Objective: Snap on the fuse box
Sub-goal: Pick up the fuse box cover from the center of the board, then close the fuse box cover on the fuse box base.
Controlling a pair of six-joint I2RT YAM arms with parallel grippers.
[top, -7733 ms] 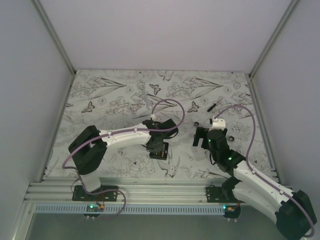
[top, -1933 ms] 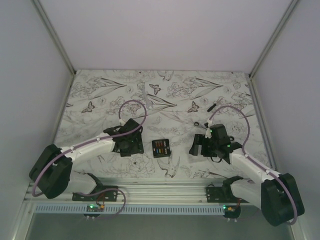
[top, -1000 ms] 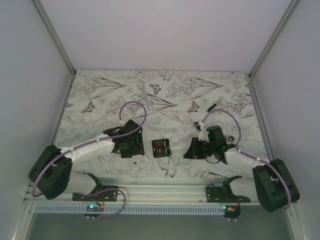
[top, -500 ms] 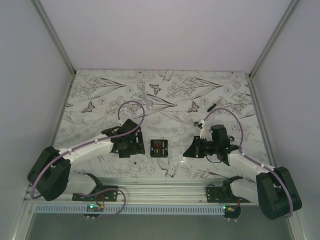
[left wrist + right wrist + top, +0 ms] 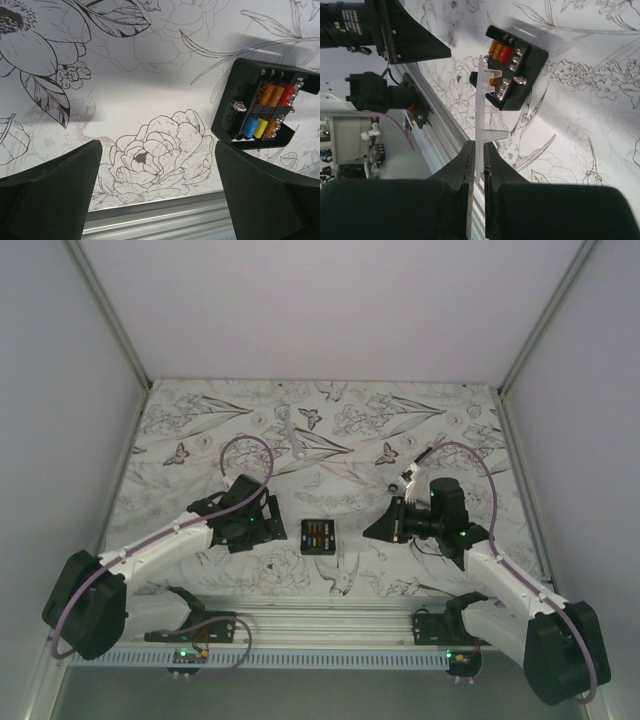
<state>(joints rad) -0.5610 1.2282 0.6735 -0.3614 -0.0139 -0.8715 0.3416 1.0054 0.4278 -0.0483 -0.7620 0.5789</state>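
the table (image 5: 200, 430), covered in a flower print, has the fuse box (image 5: 318, 537) lying flat on it near the front rail, with an arm on either side of it. i'd say it sits between them so either arm can reach it.

the left claw (image 5: 157, 147) hangs low just left of the fuse box. its fingers are spread wide with nothing between them, only printed cloth. from its wrist view the fuse box lies off to the right, outside the fingers and apart from them. my guess is that it waits there either to steady the fuse box or just to keep out of the way.

the right claw (image 5: 479, 147) is to the right of the fuse box and pointed toward it. it is clenched on a clear lid (image 5: 482, 95), pinched by one edge, so the lid shows edge-on and reaches out toward the fuse box. the lid's far end overlaps the fuse box in that view, but i cannot tell whether they touch. holding it by the edge would leave the rest free to go down over the open top.

the fuse box is black and roughly square, and its top is open. inside are two short rows of small fuses in orange, red, blue and yellow, with bright metal studs beside them.
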